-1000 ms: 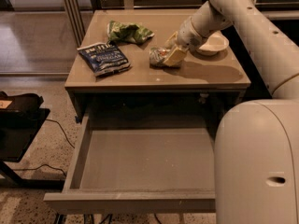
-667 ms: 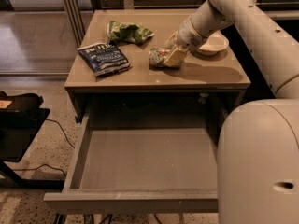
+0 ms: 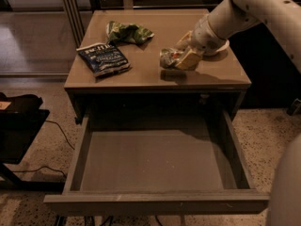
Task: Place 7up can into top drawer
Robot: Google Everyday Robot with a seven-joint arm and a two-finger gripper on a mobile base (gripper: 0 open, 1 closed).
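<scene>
The top drawer (image 3: pixel 150 161) is seen pulled fully out toward the near side, below the tabletop (image 3: pixel 141 74), with its flat bottom, low side walls and plain front panel exposed to view. The tabletop is set just behind and above it, in the far half of the scene. The white arm (image 3: pixel 235 15) is extended from the far right corner down over the right part of the tabletop, and a rounded white part of the robot's body (image 3: pixel 288 187) is seen at the near right edge, beside the drawer's right wall.

A blue chip bag (image 3: pixel 103 59) is laid flat on the left part of the tabletop, near its left edge. A green chip bag (image 3: pixel 128 32) is crumpled just behind it, toward the far middle. A white bowl (image 3: pixel 222 47) is partly hidden behind the wrist at the right.

The gripper (image 3: pixel 181 59) is held just above the right middle of the tabletop. Its fingers (image 3: pixel 192 59) are closed around the 7up can (image 3: pixel 168 58), which is gripped on its side, pointing left, slightly clear of the surface, with a shadow cast beneath it. The can is thus located over the tabletop, well apart from the drawer's interior.
</scene>
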